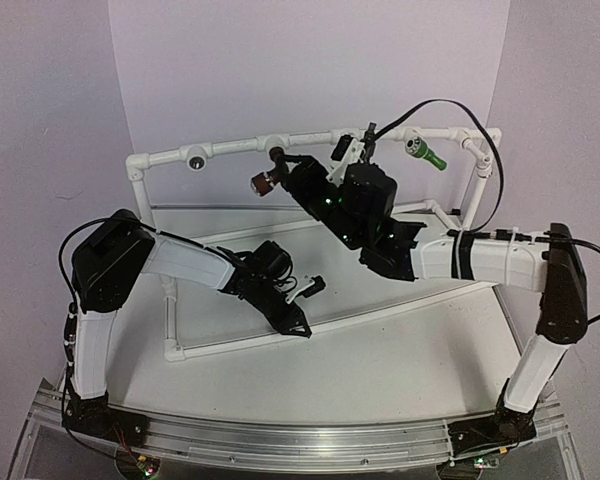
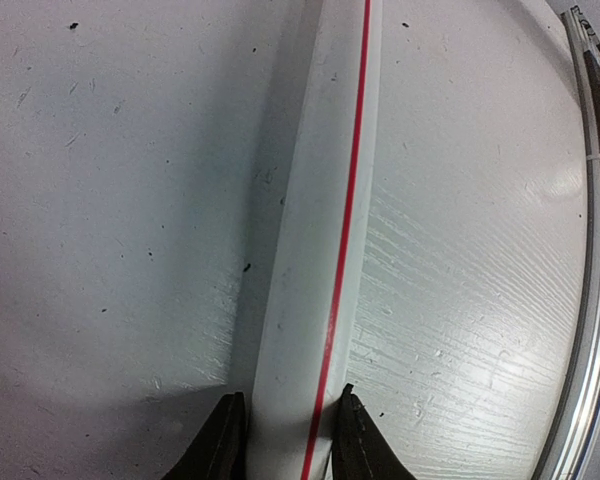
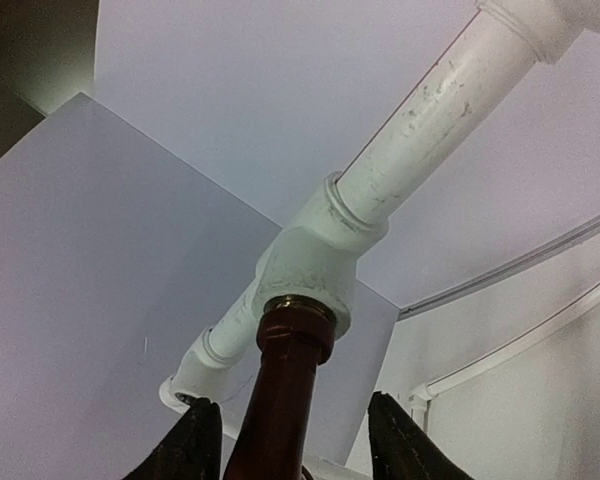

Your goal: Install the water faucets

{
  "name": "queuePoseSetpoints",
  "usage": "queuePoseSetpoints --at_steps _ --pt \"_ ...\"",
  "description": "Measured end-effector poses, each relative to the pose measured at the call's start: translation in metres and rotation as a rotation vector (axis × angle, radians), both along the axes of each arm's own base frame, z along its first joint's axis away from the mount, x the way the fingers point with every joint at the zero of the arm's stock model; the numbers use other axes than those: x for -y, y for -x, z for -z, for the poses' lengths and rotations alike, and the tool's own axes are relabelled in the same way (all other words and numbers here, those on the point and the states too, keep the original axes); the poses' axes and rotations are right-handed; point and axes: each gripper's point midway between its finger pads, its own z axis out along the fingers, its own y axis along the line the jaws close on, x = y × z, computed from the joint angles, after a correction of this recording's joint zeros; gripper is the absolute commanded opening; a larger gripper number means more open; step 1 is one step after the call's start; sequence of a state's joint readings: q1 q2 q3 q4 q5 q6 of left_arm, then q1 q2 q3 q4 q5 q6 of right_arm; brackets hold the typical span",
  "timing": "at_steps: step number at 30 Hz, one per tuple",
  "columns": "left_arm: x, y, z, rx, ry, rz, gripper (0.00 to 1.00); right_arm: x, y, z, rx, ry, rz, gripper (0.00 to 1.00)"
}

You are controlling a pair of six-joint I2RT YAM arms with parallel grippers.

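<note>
**Layout of the frame and arms.** The frame (image 1: 230, 148) stands across the back of the table (image 1: 380, 370). Its top rail runs left to right, and its near rail (image 1: 230, 343) lies on the table in front. The left faucet (image 1: 266, 182) sits in a tee left of the top rail's middle and projects forward. The right faucet (image 1: 425, 154) sits in a tee farther right. A socket (image 1: 195, 160) lies left of both. The right gripper (image 1: 285, 168) flanks the left faucet (with a gap on each side in the wrist view). The left gripper (image 1: 298, 325) straddles the near rail, with a finger against each side.
</note>
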State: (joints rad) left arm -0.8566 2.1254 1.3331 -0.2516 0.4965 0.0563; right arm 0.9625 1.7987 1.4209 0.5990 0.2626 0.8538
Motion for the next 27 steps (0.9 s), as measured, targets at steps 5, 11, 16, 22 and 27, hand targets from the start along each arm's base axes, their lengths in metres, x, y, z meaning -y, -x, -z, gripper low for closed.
queuePoseSetpoints --at_steps 5,11,16,22,27 --pt "0.000 0.000 0.001 -0.002 -0.001 0.000 0.01 0.012 0.015 0.002 0.046 0.209 -0.025 0.69" --pt "0.000 0.000 0.001 -0.002 0.000 0.001 0.01 0.030 0.036 -0.007 0.180 0.522 -0.038 0.76" --pt "0.000 0.001 0.003 -0.006 -0.002 0.001 0.00 0.029 0.063 -0.031 0.397 0.814 -0.027 0.91" --pt "0.000 0.001 0.003 -0.007 -0.002 0.002 0.00 -0.005 0.112 -0.050 0.830 1.336 0.027 0.98" --pt "0.000 0.001 0.003 -0.010 -0.001 0.004 0.00 -0.032 0.097 0.000 1.068 1.935 0.105 0.98"
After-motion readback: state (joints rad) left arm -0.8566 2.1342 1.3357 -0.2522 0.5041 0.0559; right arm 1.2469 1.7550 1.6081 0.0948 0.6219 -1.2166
